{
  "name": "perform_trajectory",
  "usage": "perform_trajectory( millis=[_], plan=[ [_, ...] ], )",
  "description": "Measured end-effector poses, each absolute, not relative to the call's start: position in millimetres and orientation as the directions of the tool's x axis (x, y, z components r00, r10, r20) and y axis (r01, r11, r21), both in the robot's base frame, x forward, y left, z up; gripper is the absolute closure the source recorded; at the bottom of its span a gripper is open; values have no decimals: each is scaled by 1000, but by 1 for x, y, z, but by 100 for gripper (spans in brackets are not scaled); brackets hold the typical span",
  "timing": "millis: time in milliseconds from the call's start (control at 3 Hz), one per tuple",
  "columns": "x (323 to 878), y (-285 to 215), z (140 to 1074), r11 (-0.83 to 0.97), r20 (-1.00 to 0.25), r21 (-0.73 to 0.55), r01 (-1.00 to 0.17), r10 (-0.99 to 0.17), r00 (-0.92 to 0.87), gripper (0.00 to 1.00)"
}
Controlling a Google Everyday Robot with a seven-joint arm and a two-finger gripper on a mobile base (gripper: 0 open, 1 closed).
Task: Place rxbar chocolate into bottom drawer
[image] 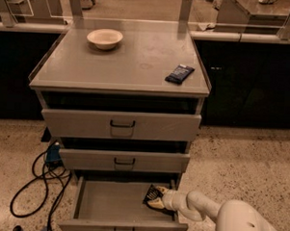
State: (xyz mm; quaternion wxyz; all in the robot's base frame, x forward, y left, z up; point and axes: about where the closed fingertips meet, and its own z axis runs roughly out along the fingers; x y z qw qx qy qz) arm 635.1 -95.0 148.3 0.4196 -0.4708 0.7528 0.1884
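Observation:
The bottom drawer (107, 202) is pulled open below the two shut drawers. My gripper (154, 199) reaches into its right rear corner from the lower right. The rxbar chocolate (152, 193), a dark wrapper, sits at the fingertips, low over the drawer floor. My white arm (203, 209) covers part of the bar. A dark blue wrapped bar (179, 73) lies on the cabinet top at the right.
A cream bowl (105, 38) stands on the cabinet top at the back left. Black cables (41, 180) and a blue plug lie on the speckled floor left of the cabinet. Dark counters run behind it.

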Motion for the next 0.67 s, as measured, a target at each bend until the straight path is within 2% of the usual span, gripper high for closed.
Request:
perform_trajectory(
  millis=[667],
  plan=[
    [635, -95, 148, 486, -809, -111, -867, -551, -204, 58]
  ],
)
